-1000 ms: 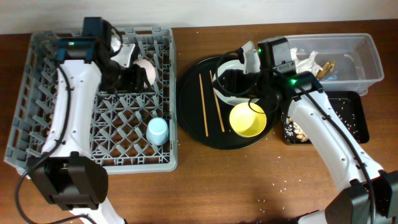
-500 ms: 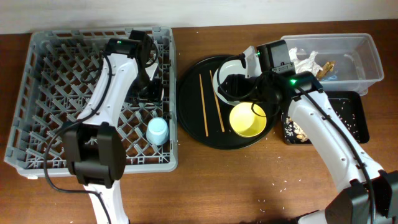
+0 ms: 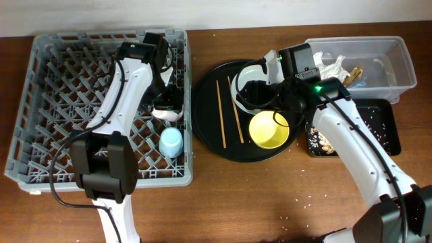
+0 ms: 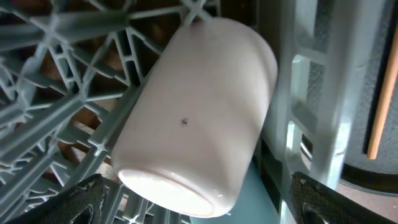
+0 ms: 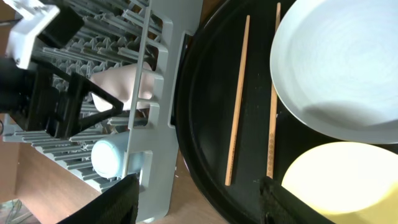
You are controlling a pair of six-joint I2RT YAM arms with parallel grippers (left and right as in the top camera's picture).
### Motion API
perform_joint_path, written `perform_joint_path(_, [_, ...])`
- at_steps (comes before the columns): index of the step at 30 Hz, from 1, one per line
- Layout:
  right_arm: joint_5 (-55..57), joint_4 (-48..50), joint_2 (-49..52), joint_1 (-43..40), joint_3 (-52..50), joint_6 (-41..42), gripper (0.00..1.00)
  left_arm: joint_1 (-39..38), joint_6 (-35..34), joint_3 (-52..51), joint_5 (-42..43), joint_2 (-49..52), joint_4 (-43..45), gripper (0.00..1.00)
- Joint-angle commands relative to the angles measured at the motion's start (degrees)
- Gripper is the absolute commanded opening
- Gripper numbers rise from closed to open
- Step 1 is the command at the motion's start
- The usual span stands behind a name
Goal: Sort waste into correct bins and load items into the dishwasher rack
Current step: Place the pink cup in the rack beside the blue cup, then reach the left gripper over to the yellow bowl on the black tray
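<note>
The small pink cup [image 4: 199, 106] lies tilted on the pegs of the grey dishwasher rack [image 3: 61, 128], near its right wall. My left gripper [image 4: 199, 208] straddles it, open, with the fingers [image 4: 81, 202] clear of the cup's sides. The blue cup [image 3: 171, 140] stands just in front of it. My right gripper [image 5: 202, 199] hangs open and empty over the pale plate in the round tray. In that tray lie two chopsticks [image 5: 237, 99], the pale plate [image 5: 336, 68] and the yellow bowl [image 5: 342, 186].
The large round black tray [image 3: 206, 128] sits right of the rack. At the back right is the clear tub [image 3: 398, 57] holding a crumpled napkin [image 3: 332, 65] and a wrapper [image 3: 354, 73]. The shallow black tray [image 3: 381, 135] in front of it holds crumbs.
The left arm carried the pink cup toward the rack's right side, set it on the pegs, and its jaws have spread off it. The right arm has held still.
</note>
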Motion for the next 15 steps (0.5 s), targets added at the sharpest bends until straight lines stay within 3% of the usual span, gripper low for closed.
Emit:
perform_joint_path(1, [0.72, -0.2, 0.33, -0.11, -0.04, -0.63, 0.62, -0.17, -0.11, 6.36, 1.66, 0.39, -1.33, 0.92])
perform_joint_path(10, [0.74, -4.79, -2.8, -4.7, 2.99, -2.82, 0.62, -0.17, 0.57, 24.0, 14.8, 0.39, -9.01, 0.89])
perform_joint_path(15, [6.58, -13.09, -9.33, -9.55, 3.54, -3.63, 0.62, -2.36, 2.38, 24.85, 18.69, 0.42, -13.51, 0.84])
